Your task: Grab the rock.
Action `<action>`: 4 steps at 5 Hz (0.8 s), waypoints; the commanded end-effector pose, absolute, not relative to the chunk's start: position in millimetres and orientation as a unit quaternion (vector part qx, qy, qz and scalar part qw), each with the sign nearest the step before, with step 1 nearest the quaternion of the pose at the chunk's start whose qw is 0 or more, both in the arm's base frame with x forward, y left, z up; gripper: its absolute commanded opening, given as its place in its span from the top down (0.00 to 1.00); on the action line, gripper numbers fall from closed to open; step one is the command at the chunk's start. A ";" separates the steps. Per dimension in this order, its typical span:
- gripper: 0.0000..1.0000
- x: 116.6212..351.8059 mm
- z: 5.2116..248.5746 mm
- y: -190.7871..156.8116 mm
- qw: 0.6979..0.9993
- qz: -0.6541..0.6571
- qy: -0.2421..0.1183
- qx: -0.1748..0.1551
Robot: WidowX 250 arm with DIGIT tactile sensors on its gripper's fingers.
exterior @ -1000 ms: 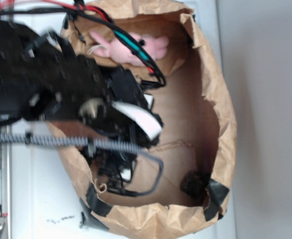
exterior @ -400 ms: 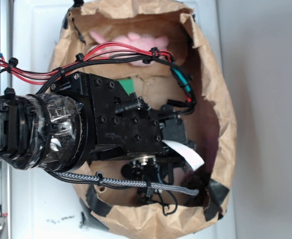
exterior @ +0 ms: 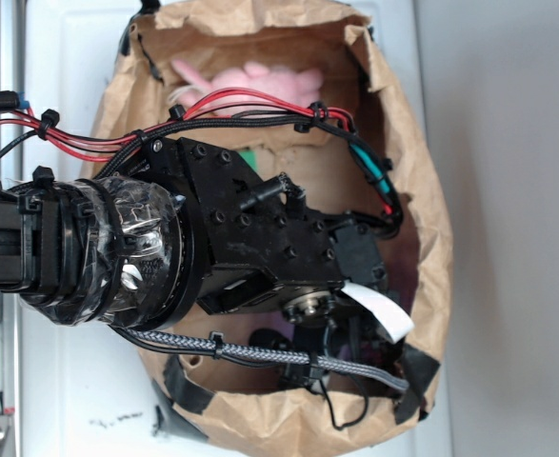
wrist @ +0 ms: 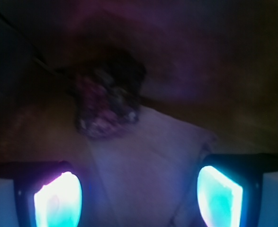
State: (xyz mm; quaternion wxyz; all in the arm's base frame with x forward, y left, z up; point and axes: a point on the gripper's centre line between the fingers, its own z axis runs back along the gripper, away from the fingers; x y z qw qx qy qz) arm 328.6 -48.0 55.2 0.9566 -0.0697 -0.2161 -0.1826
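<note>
In the wrist view the rock (wrist: 108,101) is a dark, lumpy chunk lying on the brown paper floor, ahead of my gripper (wrist: 139,191) and a little left of its centre line. The gripper is open and empty. Its two glowing fingertips (wrist: 58,198) stand wide apart, short of the rock and not touching it. In the exterior view my black arm (exterior: 260,248) reaches down into the paper bag (exterior: 431,209) toward its lower right corner and hides the rock.
A pink plush (exterior: 250,81) lies at the bag's far end. A sliver of a green block (exterior: 249,155) shows beside the arm. Black tape patches (exterior: 417,367) hold the bag's lower corners. The bag's crumpled walls stand close around the gripper.
The arm has swung from the bag's left side toward its lower right corner. The rock, visible there a second ago in the exterior view, is now covered by the gripper.
</note>
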 end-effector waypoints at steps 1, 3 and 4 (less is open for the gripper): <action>0.00 340.1 76.4 -64.5 0.946 -0.190 -0.251 -0.078; 0.00 349.7 74.8 -78.5 0.947 -0.174 -0.262 -0.073; 0.00 355.4 76.1 -85.6 0.946 -0.167 -0.262 -0.094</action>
